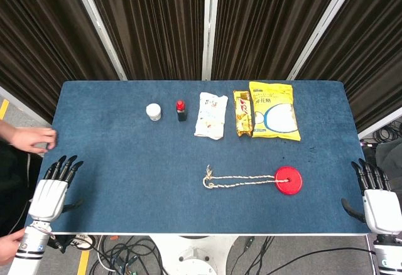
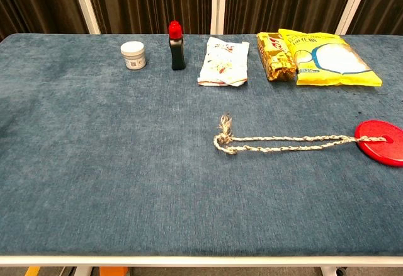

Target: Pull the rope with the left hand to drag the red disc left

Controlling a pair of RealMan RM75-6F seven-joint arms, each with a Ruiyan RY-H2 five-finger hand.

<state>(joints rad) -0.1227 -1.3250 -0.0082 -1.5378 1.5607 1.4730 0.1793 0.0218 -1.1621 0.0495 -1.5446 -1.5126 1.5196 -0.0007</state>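
Note:
A flat red disc (image 1: pixel 289 180) (image 2: pixel 381 140) lies on the blue table at the right. A beige twisted rope (image 1: pixel 242 180) (image 2: pixel 283 142) runs left from it and ends in a small knotted loop (image 1: pixel 209 181) (image 2: pixel 223 138). My left hand (image 1: pixel 53 188) hovers at the table's front left corner, fingers spread, holding nothing, far left of the rope's end. At the front right corner my right hand (image 1: pixel 377 194) hovers, also with its fingers apart and empty. The chest view shows neither hand.
Along the back stand a white jar (image 1: pixel 154 112), a small dark bottle with a red cap (image 1: pixel 181 110), a white snack bag (image 1: pixel 211 115), a gold packet (image 1: pixel 243 112) and a yellow bag (image 1: pixel 272 109). A person's hand (image 1: pixel 30 140) shows past the left table edge.

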